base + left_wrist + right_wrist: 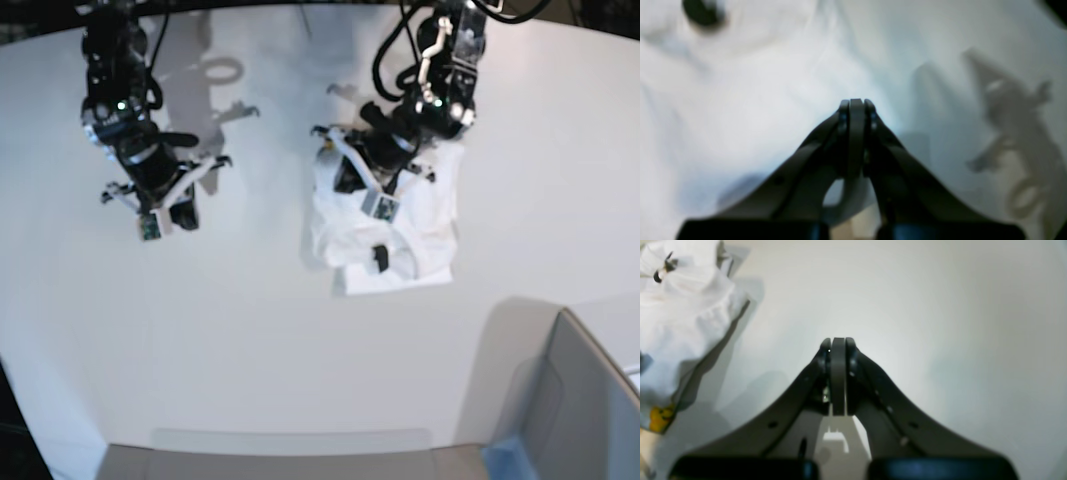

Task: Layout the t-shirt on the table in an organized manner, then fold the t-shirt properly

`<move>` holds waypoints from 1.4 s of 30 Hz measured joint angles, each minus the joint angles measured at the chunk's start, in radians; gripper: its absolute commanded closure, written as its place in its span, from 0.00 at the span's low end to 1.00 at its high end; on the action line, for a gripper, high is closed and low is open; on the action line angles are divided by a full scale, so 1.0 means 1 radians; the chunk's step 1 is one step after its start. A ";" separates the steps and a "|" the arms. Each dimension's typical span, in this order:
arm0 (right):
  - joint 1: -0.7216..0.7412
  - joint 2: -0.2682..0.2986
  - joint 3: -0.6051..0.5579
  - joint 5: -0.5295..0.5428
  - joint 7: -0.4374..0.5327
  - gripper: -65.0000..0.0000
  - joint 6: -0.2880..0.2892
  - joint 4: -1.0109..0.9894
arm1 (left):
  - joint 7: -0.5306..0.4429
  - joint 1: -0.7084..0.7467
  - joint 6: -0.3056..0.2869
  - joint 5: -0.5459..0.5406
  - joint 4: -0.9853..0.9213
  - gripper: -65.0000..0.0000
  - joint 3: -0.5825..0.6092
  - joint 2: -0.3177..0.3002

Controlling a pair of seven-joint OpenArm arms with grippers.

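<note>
The white t-shirt (405, 225) lies loosely folded in a bundle on the table (250, 330), right of centre in the base view, with a small dark tag (380, 257) near its front edge. My left gripper (857, 101) is shut with nothing showing between its fingers. It hangs over the bundle's edge, with the t-shirt (733, 100) to its left and the table (940, 43) to its right. My right gripper (838, 340) is shut too, over the bare table (940, 323). The t-shirt (683, 316), with a bit of yellow print (660, 418), lies apart at that view's left edge.
A grey box (570, 400) with a blue corner (500, 455) stands at the front right of the base view. The table's curved far edge runs along the top. Both arms cast shadows on the tabletop (1013, 133).
</note>
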 measured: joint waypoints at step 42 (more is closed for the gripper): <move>-0.590 0.015 -0.043 -0.001 0.644 1.00 0.021 0.094 | -0.284 0.444 -0.020 -0.028 0.206 1.00 -0.561 -0.140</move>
